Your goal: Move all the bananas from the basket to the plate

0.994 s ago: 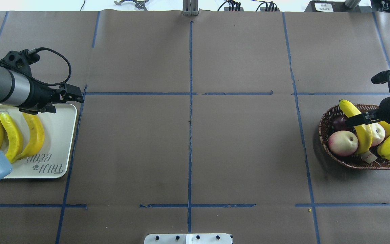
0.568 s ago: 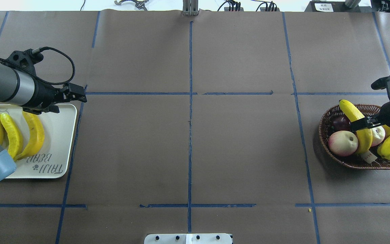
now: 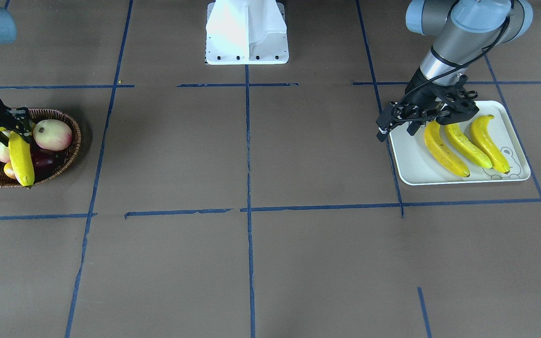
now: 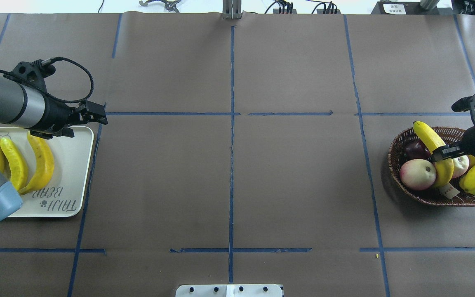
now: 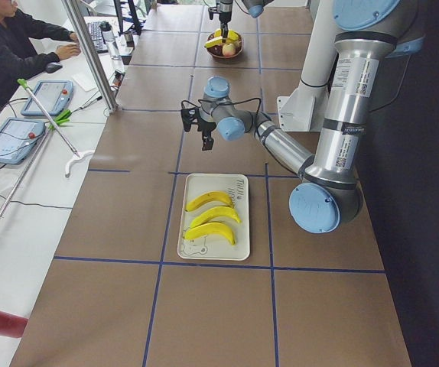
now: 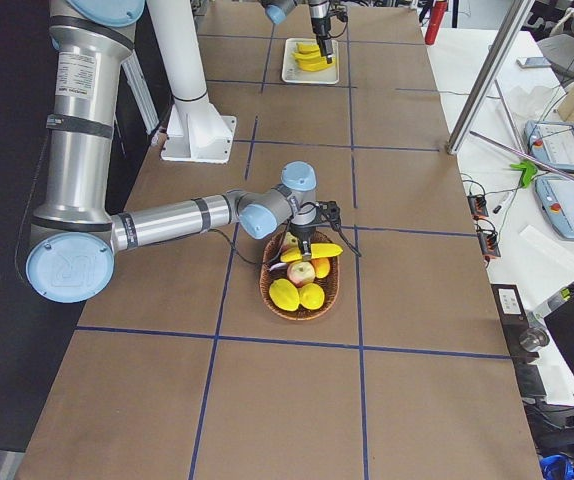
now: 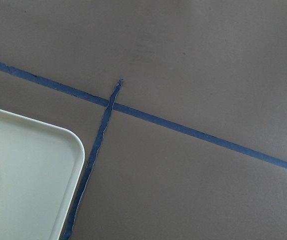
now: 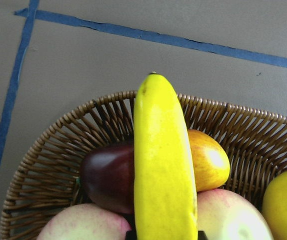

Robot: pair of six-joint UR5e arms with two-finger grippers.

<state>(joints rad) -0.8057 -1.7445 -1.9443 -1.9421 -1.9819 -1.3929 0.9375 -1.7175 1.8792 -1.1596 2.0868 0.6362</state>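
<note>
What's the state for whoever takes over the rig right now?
Left tool: open and empty, above the plate's corner towards the table's middle.
Right tool: closing on the last banana, which lies across the other fruit in the basket.
Done: three bananas lie side by side on the plate.
Left: lift the last banana out, get it across the table and set it on the plate's bare part. The right arm likely cannot reach that far, so expect a hand-over to the left arm.

Open brown tabletop (image 4: 295, 181) separated woven wicker basket (image 4: 392, 154) from off-white rectangular tray (image 4: 72, 165); round pink-and-cream fruits (image 4: 418, 174) hemmed the basket's yellow banana (image 4: 427, 134).
</note>
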